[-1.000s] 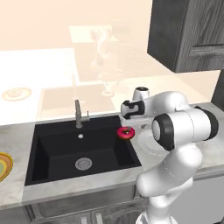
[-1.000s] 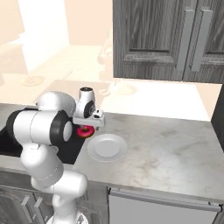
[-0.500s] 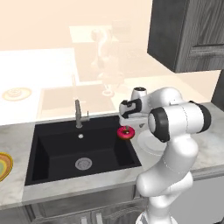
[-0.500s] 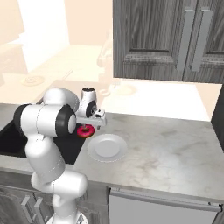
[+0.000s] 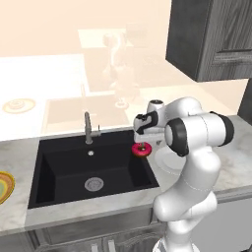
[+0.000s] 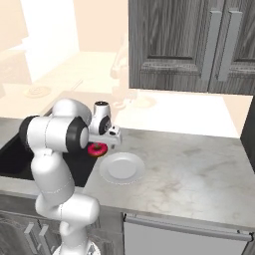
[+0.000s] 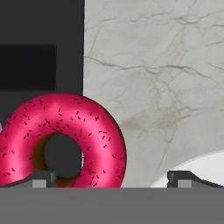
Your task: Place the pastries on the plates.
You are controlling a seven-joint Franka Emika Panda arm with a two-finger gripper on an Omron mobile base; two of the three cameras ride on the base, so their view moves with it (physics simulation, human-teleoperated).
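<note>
Open above the red-pink doughnut [image 7: 61, 142], the gripper [image 5: 142, 145] is hanging over the right edge of the black sink [image 5: 88, 167], with the pale plate [image 6: 122, 167] lying just beside it on the marble counter [image 6: 199, 169]. There is no hold yet and the doughnut is resting on the sink's right edge, so in my judgement an early release risks dropping it into the basin or onto the plate's rim.

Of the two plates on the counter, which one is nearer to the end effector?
The plain white plate, right of the sink; the end effector hangs beside it. The orange-rimmed plate lies beyond the sink's far side.
</note>
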